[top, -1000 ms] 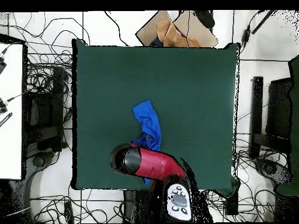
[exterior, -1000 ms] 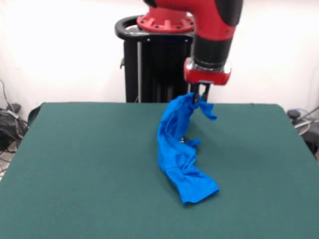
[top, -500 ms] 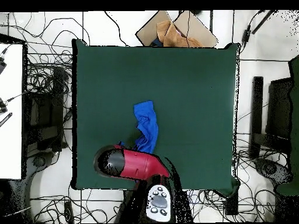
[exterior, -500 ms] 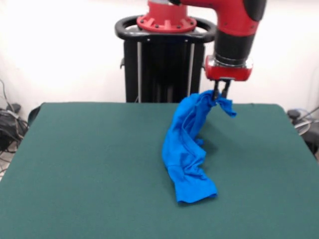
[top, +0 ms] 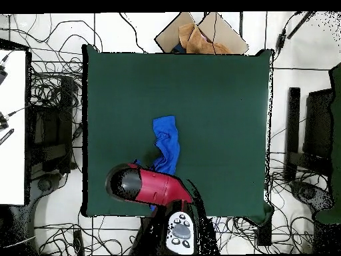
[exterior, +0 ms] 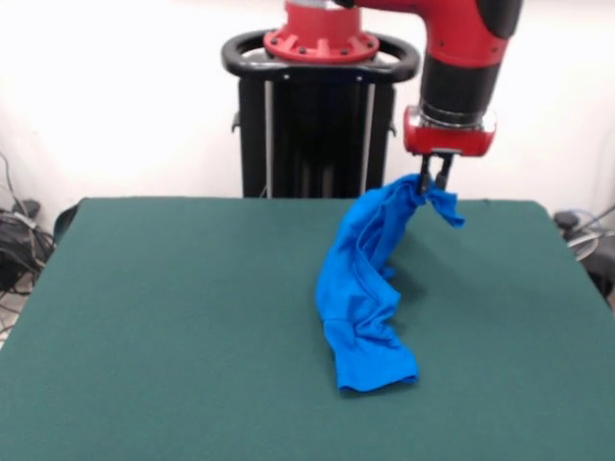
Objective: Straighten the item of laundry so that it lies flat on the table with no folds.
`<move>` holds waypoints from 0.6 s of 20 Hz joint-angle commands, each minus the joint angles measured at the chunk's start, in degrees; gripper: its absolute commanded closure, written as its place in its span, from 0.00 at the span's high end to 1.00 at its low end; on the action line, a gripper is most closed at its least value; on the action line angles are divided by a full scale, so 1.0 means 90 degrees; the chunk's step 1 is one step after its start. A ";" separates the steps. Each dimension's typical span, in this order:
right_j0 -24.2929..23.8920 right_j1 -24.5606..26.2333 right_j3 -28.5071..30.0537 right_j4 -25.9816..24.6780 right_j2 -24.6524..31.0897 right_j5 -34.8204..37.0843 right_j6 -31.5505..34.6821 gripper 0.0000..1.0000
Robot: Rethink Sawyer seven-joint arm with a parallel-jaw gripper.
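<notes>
Blue shirt (exterior: 365, 288) bunched, one end lifted off green counter (exterior: 173, 327), other end resting there; pincer (exterior: 431, 182) clenched on raised end.

Both views are evenly and brightly lit from above. In the front view the white wall (exterior: 115, 96) is washed out almost to glare, and only a soft, faint shadow is cast on the green worktop (exterior: 173, 327) beside the blue T-shirt (exterior: 365, 288). Edges are rendered slightly soft throughout. In the overhead view the worktop is shown darker, without glare.
</notes>
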 commanded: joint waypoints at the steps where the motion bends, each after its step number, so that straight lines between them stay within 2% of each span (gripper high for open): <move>1: -0.0233 0.0445 0.0137 0.0424 0.0637 -0.0564 0.1460 0.00; 12: -0.0417 0.0500 0.0207 0.0345 0.0858 -0.0754 0.1402 0.00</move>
